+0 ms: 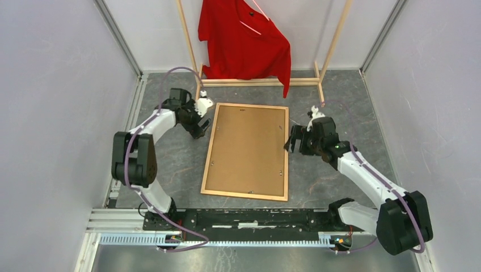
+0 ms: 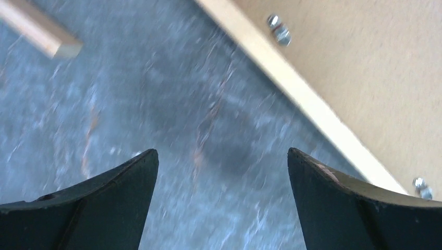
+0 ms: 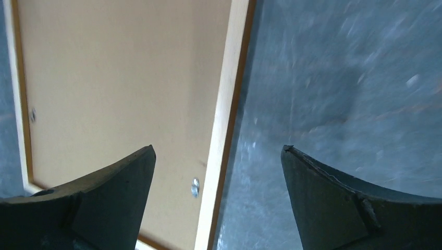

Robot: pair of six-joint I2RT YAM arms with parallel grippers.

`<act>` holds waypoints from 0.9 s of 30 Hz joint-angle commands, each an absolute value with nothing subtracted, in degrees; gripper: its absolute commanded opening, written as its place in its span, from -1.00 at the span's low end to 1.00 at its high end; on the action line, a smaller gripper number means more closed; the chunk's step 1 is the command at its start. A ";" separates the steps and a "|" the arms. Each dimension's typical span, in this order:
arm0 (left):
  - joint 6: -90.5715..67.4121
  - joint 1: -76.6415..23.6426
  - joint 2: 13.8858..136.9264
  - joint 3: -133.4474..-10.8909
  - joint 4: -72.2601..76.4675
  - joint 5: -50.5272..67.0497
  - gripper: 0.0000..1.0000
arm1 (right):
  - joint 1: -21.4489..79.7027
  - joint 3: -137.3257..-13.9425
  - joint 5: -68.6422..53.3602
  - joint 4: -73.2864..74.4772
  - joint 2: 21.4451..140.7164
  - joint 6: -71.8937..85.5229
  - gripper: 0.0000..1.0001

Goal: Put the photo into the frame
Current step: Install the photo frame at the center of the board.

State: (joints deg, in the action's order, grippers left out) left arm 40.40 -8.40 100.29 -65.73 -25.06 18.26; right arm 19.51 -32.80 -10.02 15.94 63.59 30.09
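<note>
**Top view.** The frame [image 1: 209, 153] lies flat, back up, at the middle of the table [image 1: 170, 170], with a brown board [image 1: 248, 150] seated in it. The photo is not in view, and I cannot tell whether it lies under the board. My left gripper [image 1: 199, 126] is just beside the far left corner and my right gripper [image 1: 290, 141] is at the right rail. Both are spread wide and empty. A rack [image 1: 258, 82] with a red shirt [image 1: 244, 39] stands behind.

**Left wrist.** A pale, square-edged wooden rail [image 2: 292, 86] borders the matt, fibrous board [image 2: 375, 78]. Small metal tabs [image 2: 279, 30] pin the board down. My jaws straddle bare mottled grey table [image 2: 198, 130].

**Right wrist.** The rail [image 3: 226, 114] runs between my open fingers [image 3: 114, 192], and two tabs show.

I judge the frame light, stiff and thin, so it is best pinched across a rail. The board looks rigid but flush, so the tabs would need turning first.
</note>
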 commanded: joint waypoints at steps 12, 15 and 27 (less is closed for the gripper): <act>43.93 2.55 90.18 -62.19 -43.59 30.15 0.97 | 43.55 -39.83 2.26 4.08 67.79 43.98 0.53; 41.47 2.55 91.62 -63.58 -46.49 34.41 0.87 | 52.46 -37.10 3.61 -11.85 71.80 46.86 0.54; 38.67 0.65 97.59 -65.45 -47.65 40.03 0.38 | 65.85 -60.38 0.18 -19.30 102.65 44.08 0.58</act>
